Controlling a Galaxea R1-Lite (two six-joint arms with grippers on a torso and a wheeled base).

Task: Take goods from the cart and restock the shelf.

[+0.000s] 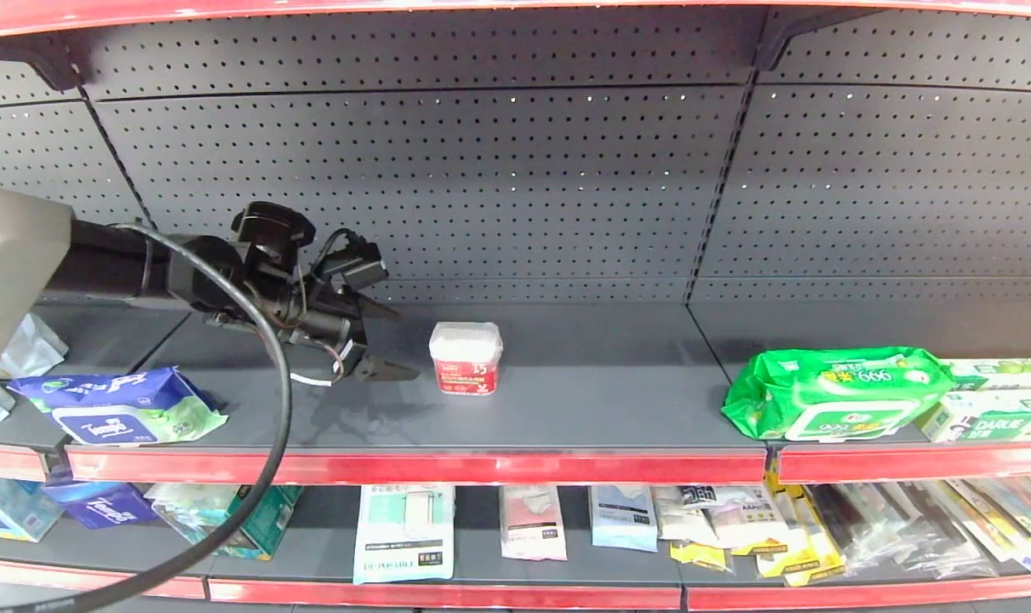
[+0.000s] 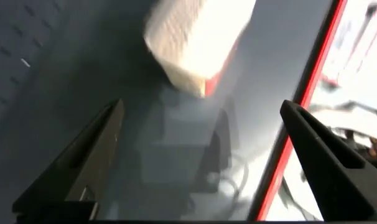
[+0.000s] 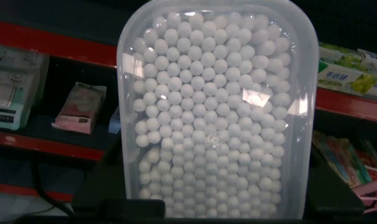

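Observation:
A small clear tub of cotton swabs with a red label (image 1: 466,358) stands upright on the grey middle shelf (image 1: 583,400). My left gripper (image 1: 404,343) hovers just left of it, open and holding nothing. In the left wrist view the tub (image 2: 198,43) lies beyond the spread fingers of the left gripper (image 2: 202,107), apart from them. A second cotton swab tub (image 3: 216,112), its white tips showing through the clear wall, sits close against the right wrist camera, with my right gripper (image 3: 216,190) shut on its sides.
A green wipes pack (image 1: 834,392) and toothpaste boxes (image 1: 992,409) lie at the shelf's right. A blue tissue pack (image 1: 119,407) lies at its left. The red shelf lip (image 1: 413,466) runs along the front. Several packets fill the lower shelf (image 1: 532,519).

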